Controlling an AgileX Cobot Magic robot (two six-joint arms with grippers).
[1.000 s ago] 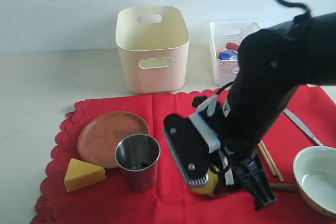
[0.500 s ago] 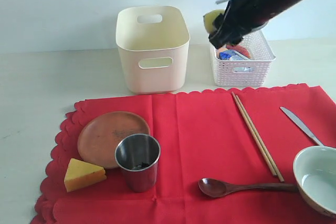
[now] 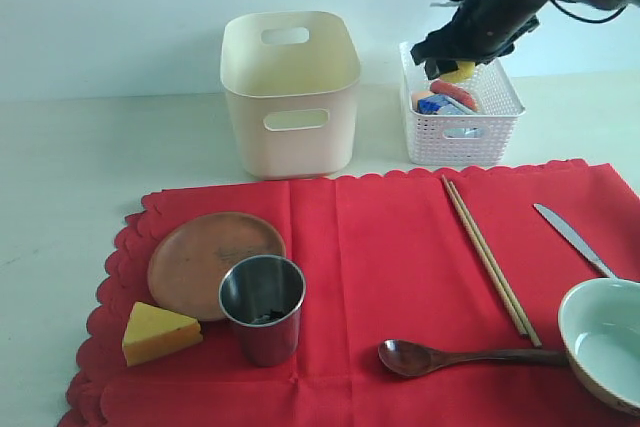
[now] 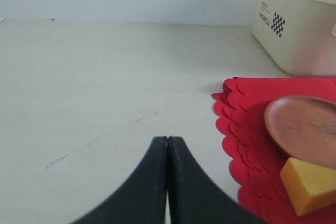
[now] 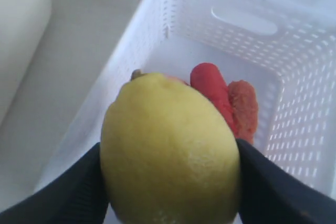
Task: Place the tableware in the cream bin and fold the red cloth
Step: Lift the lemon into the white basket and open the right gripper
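Note:
The red cloth [image 3: 390, 277] lies flat, carrying the brown plate [image 3: 205, 257], steel cup [image 3: 262, 307], wooden spoon [image 3: 450, 356], chopsticks [image 3: 488, 255], knife [image 3: 572, 238] and bowl [image 3: 605, 339]. Behind it stands the cream bin [image 3: 290, 92], also in the left wrist view as the cream bin [image 4: 302, 24]. My right gripper [image 3: 455, 62] hangs over the white lattice basket [image 3: 455, 132], shut on a yellow lemon [image 5: 170, 156]. The left gripper [image 4: 168, 142] is shut with nothing in it over bare table, beside the red cloth [image 4: 247, 145] edge and plate [image 4: 304, 129]; it is out of the exterior view.
A cheese wedge [image 3: 158, 332] sits on the cloth's left corner, next to the plate. The lattice basket [image 5: 210, 40] holds a red sausage [image 5: 215, 95] and a blue carton [image 3: 437, 104]. Bare pale table stretches left of the cloth.
My right arm lifted the lemon off the cloth's middle, carried it up and back, and now holds it low over the lattice basket. The spoon and chopsticks came into view.

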